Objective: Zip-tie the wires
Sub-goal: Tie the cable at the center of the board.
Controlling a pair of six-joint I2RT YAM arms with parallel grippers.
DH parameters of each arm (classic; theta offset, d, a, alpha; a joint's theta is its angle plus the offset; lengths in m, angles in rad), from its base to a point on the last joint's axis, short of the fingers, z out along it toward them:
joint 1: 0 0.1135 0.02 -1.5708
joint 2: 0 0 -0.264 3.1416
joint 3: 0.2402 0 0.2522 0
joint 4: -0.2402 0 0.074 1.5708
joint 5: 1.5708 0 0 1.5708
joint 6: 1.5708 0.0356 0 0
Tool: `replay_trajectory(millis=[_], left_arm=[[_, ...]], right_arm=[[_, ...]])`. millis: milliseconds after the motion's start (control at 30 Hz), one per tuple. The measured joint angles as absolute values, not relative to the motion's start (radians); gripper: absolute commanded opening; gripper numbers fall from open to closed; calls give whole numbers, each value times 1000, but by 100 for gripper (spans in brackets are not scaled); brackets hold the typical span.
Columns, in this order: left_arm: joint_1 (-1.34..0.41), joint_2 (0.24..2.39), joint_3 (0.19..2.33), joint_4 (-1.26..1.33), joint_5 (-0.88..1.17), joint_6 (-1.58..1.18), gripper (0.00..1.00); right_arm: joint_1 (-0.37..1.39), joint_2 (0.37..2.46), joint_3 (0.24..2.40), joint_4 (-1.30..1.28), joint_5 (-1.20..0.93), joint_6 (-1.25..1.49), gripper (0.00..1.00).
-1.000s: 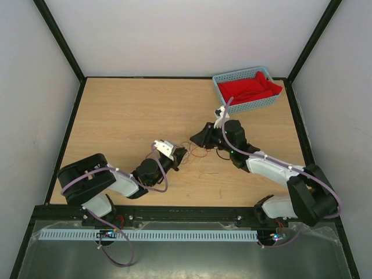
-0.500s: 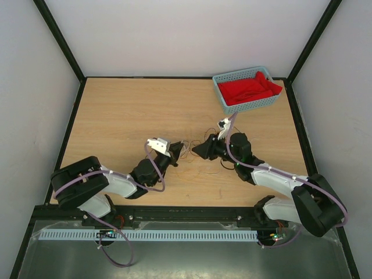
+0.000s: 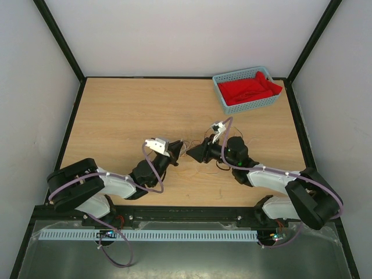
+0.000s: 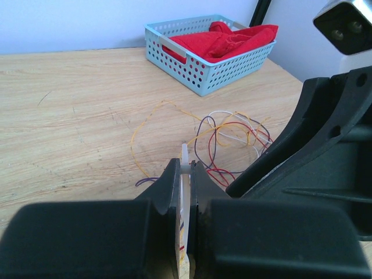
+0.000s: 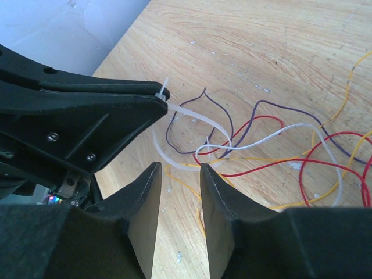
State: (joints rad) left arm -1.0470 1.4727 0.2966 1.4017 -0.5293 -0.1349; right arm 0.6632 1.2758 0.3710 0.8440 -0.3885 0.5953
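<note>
left gripper (image 4: pixel 187 174) clamped on white zip tie (image 4: pixel 185 158). right wrist shows tie's loop among wires (image 5: pixel 232 148), right gripper (image 5: pixel 177 195) parted, empty. left wrist instead catches blue basket (image 4: pixel 192 70).

**Robotics laboratory test cell.** A wood-grain counter (image 3: pixel 128 110) is boxed in on three sides by plain white panels (image 3: pixel 186 35) set in black frame posts (image 3: pixel 58 38). Two jointed machines, the left arm (image 3: pixel 110 183) and the right arm (image 3: pixel 273 177), are bolted side by side to a black rail (image 3: pixel 192 212) at the counter's near edge. Purple cables (image 3: pixel 152 174) loop along them. In front of the rail, a white slotted cable duct (image 3: pixel 145 235) lies on a sheet-metal ledge (image 3: pixel 192 258). A white camera housing (image 4: pixel 343 26) rides on the right arm's wrist. The props are few: a blue plastic basket (image 3: pixel 251 105) of red cloth (image 3: pixel 247 88) at the far right corner, and the wires (image 3: pixel 192 145), loose at mid-counter.
</note>
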Motion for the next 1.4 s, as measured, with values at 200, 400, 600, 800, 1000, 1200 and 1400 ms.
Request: replay_trajectory(millis=[200, 400, 600, 800, 1000, 1200, 1400], left_arm=[[-1047, 1454, 297, 1402, -536, -136, 0], [-1047, 1454, 297, 1399, -536, -144, 0], [-1047, 1445, 297, 1371, -535, -161, 0], [-1039, 1336, 345, 1113, -526, -239, 0], [-1002, 1198, 413, 861, -485, -318, 0], [-982, 1185, 412, 760, -445, -364, 0], [-982, 1185, 411, 724, -442, -394, 0]], right_arm=[[663, 1285, 372, 865, -393, 555, 43], [663, 1311, 372, 911, -399, 516, 46], [663, 1314, 372, 941, -376, 370, 50], [663, 1362, 368, 1015, -374, 238, 54], [663, 1398, 310, 1145, -405, 159, 55], [663, 1459, 281, 1292, -474, 137, 52], [674, 1461, 265, 1417, -537, 205, 51]])
